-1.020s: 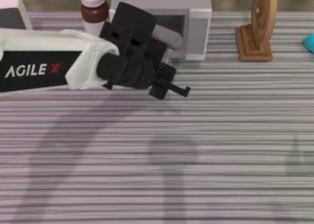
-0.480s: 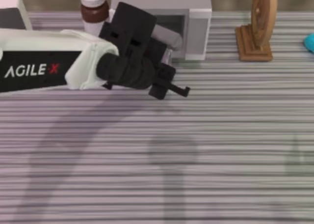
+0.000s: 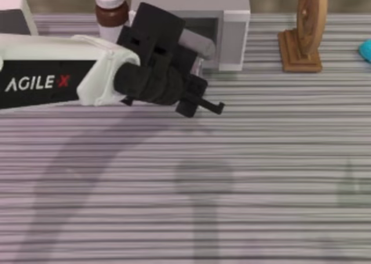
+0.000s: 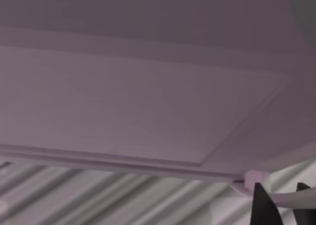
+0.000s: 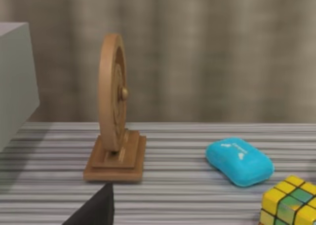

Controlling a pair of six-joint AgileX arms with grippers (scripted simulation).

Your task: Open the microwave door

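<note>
The microwave (image 3: 232, 9) stands at the table's back edge, left of centre. Its door (image 3: 200, 44) is swung partly outward, and the dark cavity shows behind it. My left gripper (image 3: 194, 67) is at the door's free end, mostly hidden under the arm's black wrist. In the left wrist view the door (image 4: 123, 96) fills most of the frame. My left gripper (image 4: 281, 205) is shut on the thin white handle bar (image 4: 249, 178), which runs between its two dark fingertips (image 4: 261, 207). The right arm is outside the top view; only a dark tip (image 5: 96, 210) of its gripper shows in the right wrist view.
A brown jar with a white lid (image 3: 111, 12) and a grey-and-white box (image 3: 14, 12) stand left of the microwave. To its right are a wooden wheel on a stand (image 3: 304, 29), a blue soap-like block (image 5: 239, 161) and a coloured cube (image 5: 291, 203).
</note>
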